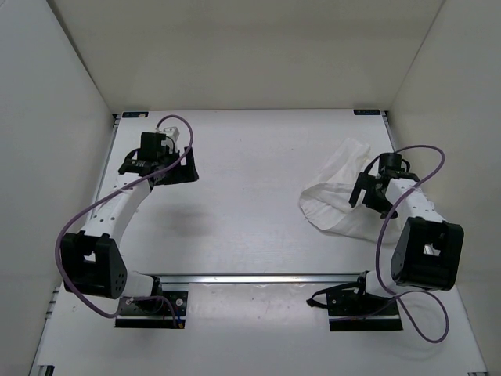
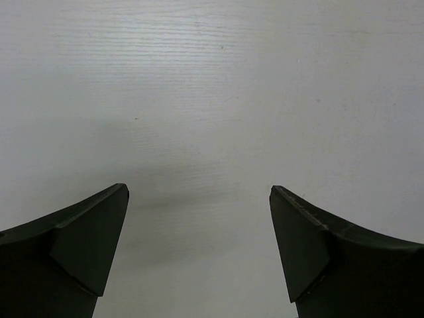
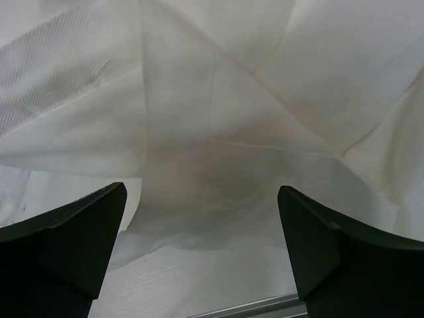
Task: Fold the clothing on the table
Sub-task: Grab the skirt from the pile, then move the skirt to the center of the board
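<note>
Top external view, entries taken from the near edge of the table point(image 1: 258, 149) outward.

1. Left mounting plate point(image 1: 153, 309) and right mounting plate point(image 1: 364, 312): black, set side by side at the near edge, just this side of a metal rail point(image 1: 258, 276) that runs across the table.

2. Purple cables point(image 1: 423, 147): one looped along each arm, from base to wrist.

3. Clothing point(image 1: 337, 205): white and thin, lying crumpled by the right edge, roughly midway between the near and far edges. One strip reaches toward the far right corner. The right wrist view shows faint ribbing on one panel and several creases crossing each other (layers overlap, and no tidy hem can be made out).

4. Right claw point(image 3: 201, 187): over the right part of the clothing, fingers spread wide. Fabric fills the gap beneath them and nothing is pinched. Whether the tips touch the cloth cannot be told.

5. Left claw point(image 2: 199, 191): toward the far left corner, fingers spread wide with only the white table surface between them. It pinches nothing and is well apart from the clothing.
</note>
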Available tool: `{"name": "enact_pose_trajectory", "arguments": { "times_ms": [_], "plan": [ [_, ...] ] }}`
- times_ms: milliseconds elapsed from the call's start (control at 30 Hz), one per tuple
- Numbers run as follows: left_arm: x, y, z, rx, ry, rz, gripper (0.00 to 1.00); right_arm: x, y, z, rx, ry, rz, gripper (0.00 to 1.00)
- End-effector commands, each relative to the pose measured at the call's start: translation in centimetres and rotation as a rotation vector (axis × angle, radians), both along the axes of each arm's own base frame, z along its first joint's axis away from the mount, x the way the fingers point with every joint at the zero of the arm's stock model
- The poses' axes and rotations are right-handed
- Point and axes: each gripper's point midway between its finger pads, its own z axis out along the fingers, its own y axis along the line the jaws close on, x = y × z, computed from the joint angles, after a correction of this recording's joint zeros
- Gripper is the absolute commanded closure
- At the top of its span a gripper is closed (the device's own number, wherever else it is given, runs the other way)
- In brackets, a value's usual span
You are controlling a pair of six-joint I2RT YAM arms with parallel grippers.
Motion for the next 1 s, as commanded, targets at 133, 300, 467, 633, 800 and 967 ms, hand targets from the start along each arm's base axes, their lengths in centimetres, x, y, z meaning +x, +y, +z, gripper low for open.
{"name": "enact_pose_trajectory", "arguments": {
  "times_ms": [133,300,467,633,800,967],
  "plan": [
    [0.6,-1.6,1.2,-0.073,-0.026,-0.065,0.02,0.9,1.9,-1.8,0.039,0.003,0.028,0.38],
    [0.5,-2.0,1.6,-0.091,-0.039,-0.082,0.01,3.2,3.2,-0.5,0.051,-0.064,0.082,1.0],
    [1.3,-3.1,1.9,-0.145,-0.041,-0.101,0.01,11.9,10.2,6.2,0.224,-0.262,0.292,1.0],
    [1.8,-4.0,3.1,-0.207,-0.069,-0.111,0.01,18.8,25.4,24.3,0.225,-0.593,0.711,1.0],
    [1.7,-2.5,4.2,-0.211,-0.094,-0.058,0.01,15.1,32.4,39.9,0.37,-0.985,0.896,1.0],
    [0.9,-0.4,6.5,-0.173,-0.152,0.022,0.02,10.4,24.4,26.3,0.34,-0.855,0.679,1.0]
  ]
}}
